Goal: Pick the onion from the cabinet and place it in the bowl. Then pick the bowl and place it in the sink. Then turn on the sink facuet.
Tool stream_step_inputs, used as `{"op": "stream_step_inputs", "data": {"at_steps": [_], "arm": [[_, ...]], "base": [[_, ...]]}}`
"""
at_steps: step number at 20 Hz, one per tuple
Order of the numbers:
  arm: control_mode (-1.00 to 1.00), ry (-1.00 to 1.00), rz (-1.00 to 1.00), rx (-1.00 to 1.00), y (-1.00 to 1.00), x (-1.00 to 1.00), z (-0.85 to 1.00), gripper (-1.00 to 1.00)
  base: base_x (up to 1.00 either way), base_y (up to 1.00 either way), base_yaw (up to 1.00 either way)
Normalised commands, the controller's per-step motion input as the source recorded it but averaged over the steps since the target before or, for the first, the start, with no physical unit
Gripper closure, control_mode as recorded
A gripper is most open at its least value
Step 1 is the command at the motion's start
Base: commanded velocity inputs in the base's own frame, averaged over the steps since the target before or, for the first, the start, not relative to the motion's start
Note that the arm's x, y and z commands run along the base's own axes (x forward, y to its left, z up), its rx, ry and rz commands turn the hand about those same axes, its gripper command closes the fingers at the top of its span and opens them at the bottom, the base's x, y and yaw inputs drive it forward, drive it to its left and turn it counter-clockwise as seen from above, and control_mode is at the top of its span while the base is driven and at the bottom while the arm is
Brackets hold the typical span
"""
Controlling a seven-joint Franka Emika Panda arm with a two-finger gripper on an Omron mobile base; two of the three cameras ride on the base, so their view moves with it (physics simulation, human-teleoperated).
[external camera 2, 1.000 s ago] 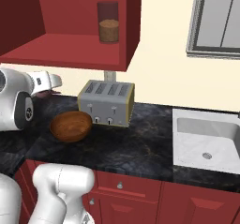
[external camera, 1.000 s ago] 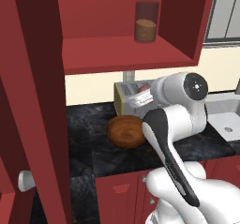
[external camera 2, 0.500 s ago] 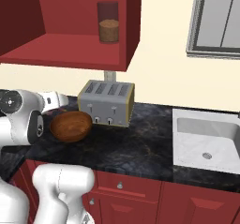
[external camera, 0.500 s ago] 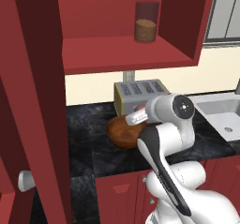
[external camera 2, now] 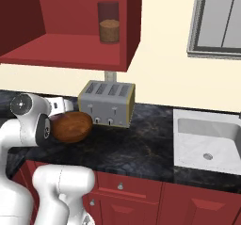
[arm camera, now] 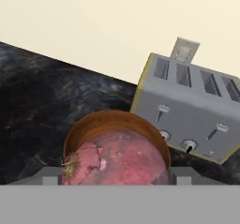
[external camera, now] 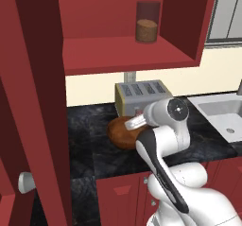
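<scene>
The dark red cabinet (external camera: 127,55) hangs above the bowl, flat-shelved. The glossy, grainy wooden bowl (external camera 2: 71,127), stiff and probably light, sits on the counter; its rim is the likely place to grasp. The onion (arm camera: 117,164), smooth, round, firm and liable to roll, fills the gripper (arm camera: 117,177), apparently clasped between wide jaws just above the bowl.

A cream wall (external camera 2: 160,78) rises behind the dark marbled surface (external camera 2: 141,146). A grey-framed window (external camera 2: 219,21) sits above low red cupboards (external camera 2: 188,205) with silver knobs.
</scene>
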Motion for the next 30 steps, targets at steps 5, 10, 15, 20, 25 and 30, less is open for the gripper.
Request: {"op": "stream_step_inputs", "data": {"at_steps": [5,10,15,20,25,30], "arm": [[-1.00,0.07,0.00,0.00,0.00,0.33,-0.40,1.00],[-1.00,0.06,0.00,0.00,0.00,0.34,-0.49,1.00],[-1.00,0.03,0.00,0.00,0.00,0.31,-0.52,1.00],[-1.00,0.02,0.00,0.00,0.00,0.16,-0.38,1.00],[-1.00,0.02,0.00,0.00,0.00,0.18,-0.32,1.00],[-1.00,0.02,0.00,0.00,0.00,0.15,-0.31,1.00]], "base": [[0.00,0.00,0.00],[0.00,0.00,0.00],[0.00,0.00,0.00],[0.00,0.00,0.00],[0.00,0.00,0.00],[0.00,0.00,0.00]]}}
